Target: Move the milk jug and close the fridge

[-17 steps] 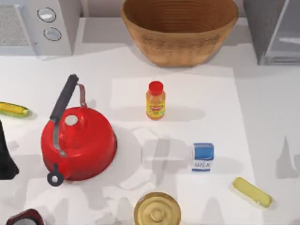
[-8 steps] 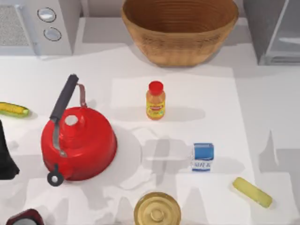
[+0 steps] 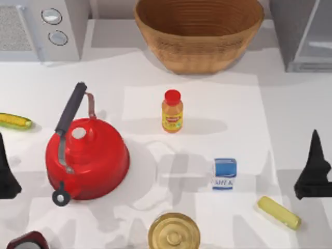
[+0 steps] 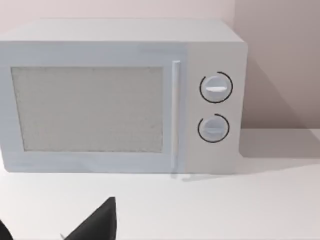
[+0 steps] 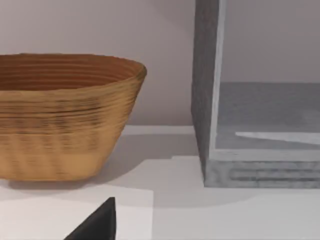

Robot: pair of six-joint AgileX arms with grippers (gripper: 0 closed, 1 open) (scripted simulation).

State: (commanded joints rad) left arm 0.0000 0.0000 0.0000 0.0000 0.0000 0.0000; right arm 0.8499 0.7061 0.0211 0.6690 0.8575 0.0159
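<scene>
The milk jug [image 3: 224, 174], a small carton with a blue top and white lower part, stands upright on the table right of centre. The grey fridge [image 3: 301, 36] is at the back right; in the right wrist view its speckled side [image 5: 205, 100] and its grey inside show. My right gripper [image 3: 313, 166] hangs at the table's right edge, well to the right of the milk jug, open and holding nothing; one dark finger [image 5: 97, 222] shows. My left gripper [image 3: 6, 174] is parked at the left edge, open, with a finger [image 4: 97, 222] in front of the microwave.
A red kettle [image 3: 85, 155] stands at the left, an orange bottle [image 3: 172, 111] in the middle and a woven basket [image 3: 199, 31] at the back. The microwave [image 3: 39, 28] is back left. A yellow stick [image 3: 279, 212], a brass lid [image 3: 174, 233] and a corn cob [image 3: 14, 121] lie about.
My right gripper has come into the top view at the right edge, with its shadow sliding across the table. The left gripper and all objects stay put.
</scene>
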